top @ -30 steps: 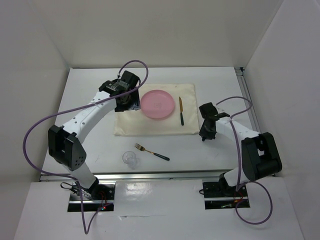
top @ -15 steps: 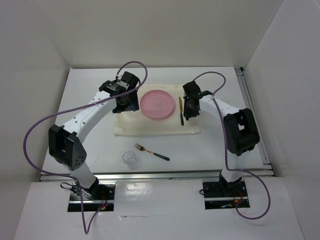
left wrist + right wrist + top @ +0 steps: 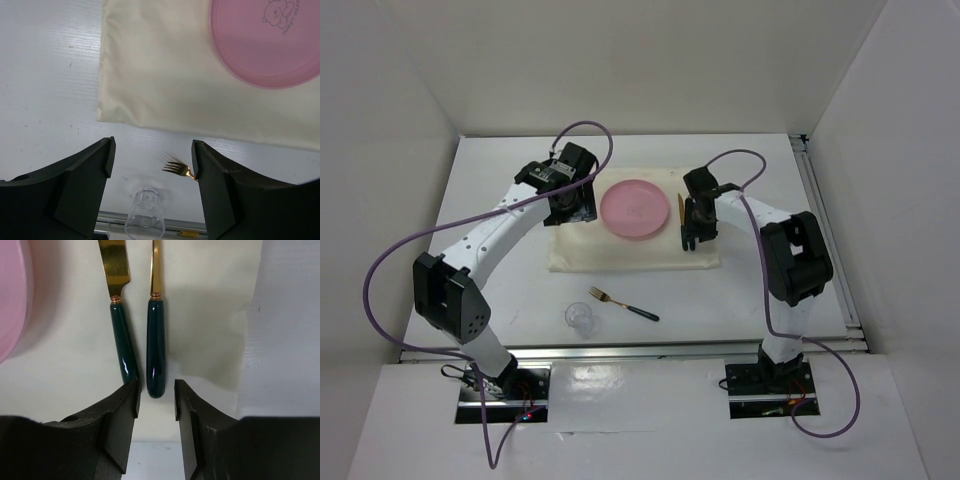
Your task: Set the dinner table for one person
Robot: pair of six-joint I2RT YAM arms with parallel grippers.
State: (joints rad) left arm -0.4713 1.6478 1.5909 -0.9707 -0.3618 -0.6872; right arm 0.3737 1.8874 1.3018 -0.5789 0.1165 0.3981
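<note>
Dinner table [image 3: 710, 300] spans the workspace. Right gripper [image 3: 155, 387], jaws narrowly parted, straddles a green-handled utensil [image 3: 155, 340] laid parallel to the knife [image 3: 122, 340] beside the plate [image 3: 10, 300], as place-setting convention asks; left gripper [image 3: 152, 150] gapes empty.

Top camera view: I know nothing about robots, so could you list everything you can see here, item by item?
Table: one, white, under everything.
Placemat: one, cream, mid-table.
Plate: one, pink, on the placemat.
Knife: one, gold blade, dark green handle, on the placemat right of the plate.
Second utensil: one, gold neck, dark green handle, beside the knife; head out of view.
Fork: one, gold, dark handle, on bare table near the front.
Cup: one, clear, by the fork's tines.
Arms: two, white and black, purple cables.
Left end effector: black, open, empty.
Right end effector: black, open, astride the second utensil's handle tip.
</note>
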